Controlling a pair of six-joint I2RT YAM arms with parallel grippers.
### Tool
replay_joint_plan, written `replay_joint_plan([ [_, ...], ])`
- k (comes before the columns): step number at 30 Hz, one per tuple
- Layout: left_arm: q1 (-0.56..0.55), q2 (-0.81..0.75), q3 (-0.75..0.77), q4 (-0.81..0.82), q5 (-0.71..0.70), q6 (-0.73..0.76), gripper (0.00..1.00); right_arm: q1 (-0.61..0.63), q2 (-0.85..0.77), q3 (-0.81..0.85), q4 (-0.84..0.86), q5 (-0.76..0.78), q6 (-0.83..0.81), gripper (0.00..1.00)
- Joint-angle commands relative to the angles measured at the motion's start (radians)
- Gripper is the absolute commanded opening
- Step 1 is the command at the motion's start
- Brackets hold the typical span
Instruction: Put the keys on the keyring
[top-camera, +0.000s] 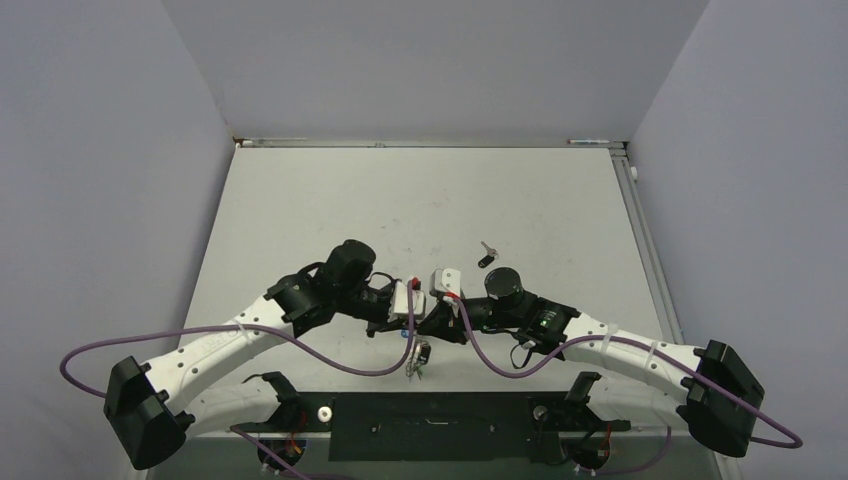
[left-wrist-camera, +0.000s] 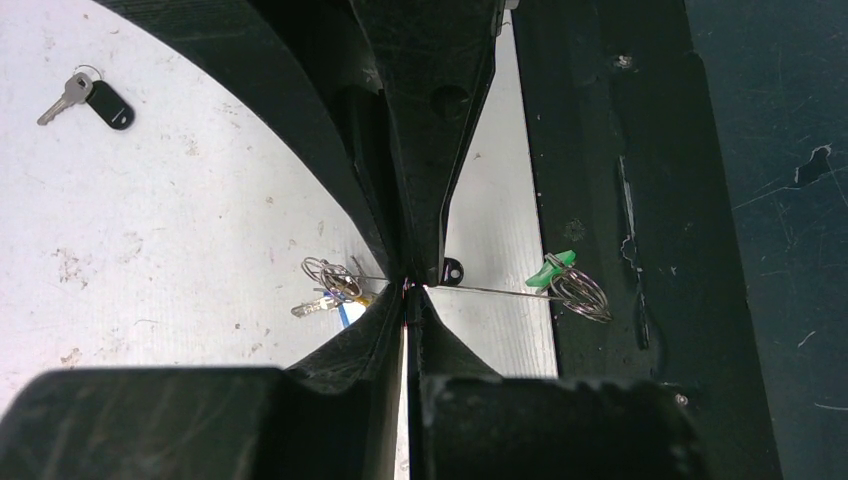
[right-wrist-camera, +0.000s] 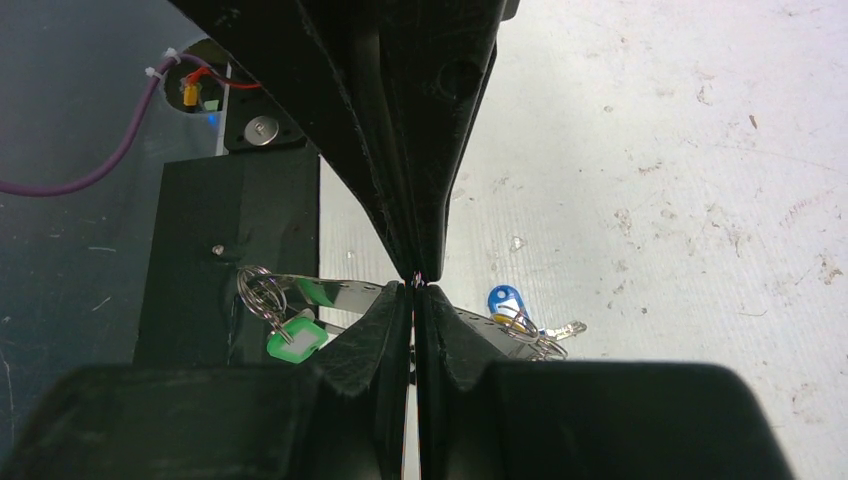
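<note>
My left gripper (left-wrist-camera: 405, 287) and right gripper (right-wrist-camera: 415, 283) are both shut on the thin grey keyring (left-wrist-camera: 490, 291), fingertip to fingertip, above the table's near edge (top-camera: 424, 322). On the keyring hang a green key (left-wrist-camera: 553, 270) with small split rings on one side and a blue key (right-wrist-camera: 505, 300), a yellow head and more rings on the other. The green key (right-wrist-camera: 293, 338) also shows in the right wrist view. The bunch dangles below the grippers (top-camera: 420, 360). A black key (top-camera: 487, 255) lies loose on the table (top-camera: 420, 200) beyond the grippers; it also shows in the left wrist view (left-wrist-camera: 95, 97).
The black mounting plate (top-camera: 430, 412) between the arm bases lies just under the hanging keys. Purple cables (top-camera: 330, 352) loop beside both arms. Grey walls close the table's far and side edges.
</note>
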Motion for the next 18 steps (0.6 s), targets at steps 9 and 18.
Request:
replay_joint_plan([
  [9,0.010,-0.073,-0.121,0.286,0.000,-0.211,0.00,0.012,-0.086,-0.002,0.124,0.075,0.038,0.38],
  [18,0.008,-0.235,-0.298,0.583,-0.098,-0.475,0.00,0.007,-0.219,-0.133,0.235,0.209,0.163,0.45],
])
